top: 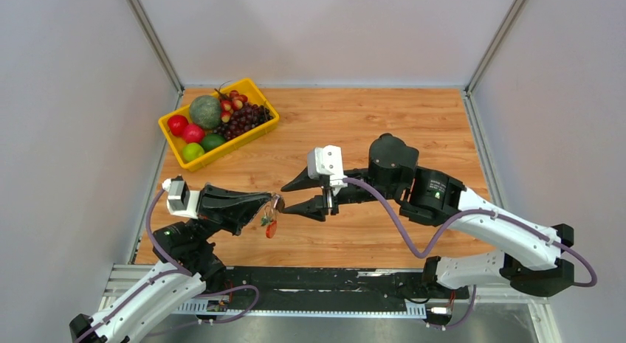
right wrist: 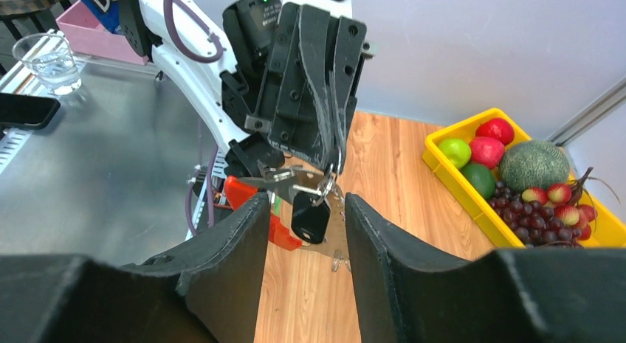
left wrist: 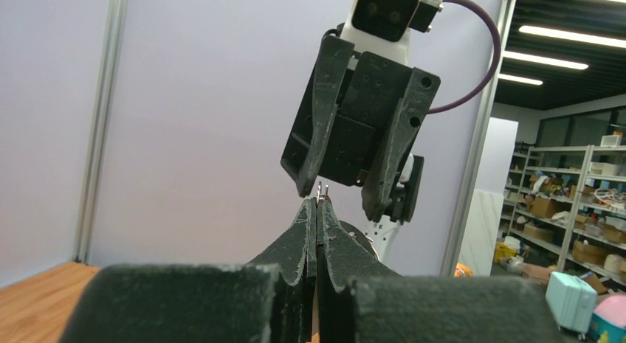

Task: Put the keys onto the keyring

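Worktop: light wooden worktop, grey walls on 3 sides.
Arms: white-and-black right arm reaches in from near-right. White-and-black left arm comes from near-left. They meet nose to nose over the worktop's near-middle.
Basket: yellow plastic basket at far-left corner, well apart from both arms. Holds a grey-green melon, dark grapes, plus red & green round fruit.
Right gripper: black, jaws open w/ nothing held. Tips point at the left tips, one each side of them in top view.
Left gripper: black, jaws closed tight, pinching the top of the bunch. A sliver of metal sticks out at the tips in left wrist cam.
Keyring: small metal ring bunch hangs off the left tips, clear of the worktop, just in front of the right gripper's gap.
Tag: red oblong tag dangles lowest, w/ a small green bit beside it.
Key: small key w/ dark head hangs in the bunch below the ring. Can't tell if it's threaded on.
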You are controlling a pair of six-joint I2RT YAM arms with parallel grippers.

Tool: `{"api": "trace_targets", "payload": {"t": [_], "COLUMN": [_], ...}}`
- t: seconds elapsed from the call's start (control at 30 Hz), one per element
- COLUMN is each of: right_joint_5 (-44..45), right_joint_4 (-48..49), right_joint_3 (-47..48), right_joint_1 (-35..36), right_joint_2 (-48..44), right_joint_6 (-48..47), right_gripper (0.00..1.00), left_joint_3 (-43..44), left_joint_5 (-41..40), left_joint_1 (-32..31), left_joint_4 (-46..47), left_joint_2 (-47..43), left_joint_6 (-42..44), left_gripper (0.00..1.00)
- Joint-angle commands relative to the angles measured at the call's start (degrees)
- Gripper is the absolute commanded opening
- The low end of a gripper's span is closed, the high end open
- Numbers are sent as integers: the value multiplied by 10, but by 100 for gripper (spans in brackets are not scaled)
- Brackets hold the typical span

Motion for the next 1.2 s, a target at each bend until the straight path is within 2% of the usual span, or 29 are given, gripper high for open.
{"api": "trace_targets", "payload": {"t": [0.0,0.3,1.17], "right_joint_5": [4,30,6], "right_joint_4": [20,27,37], "right_joint_3": [38,53,63], "right_joint_1": [8,9,10], "right_joint_2": [12,34,56], "right_joint_6": [-2,6,21], "right_gripper": [46,42,19], "left_joint_3": [1,-4,-12], "left_joint_5": [-7,-3,-4], "left_joint_1": [-2,-2,-2], "left_joint_4": [40,64,80], "left_joint_2": [-2,-1,-12], "left_joint_6": [-9,-15,-13], "left_gripper": [0,0,0]}}
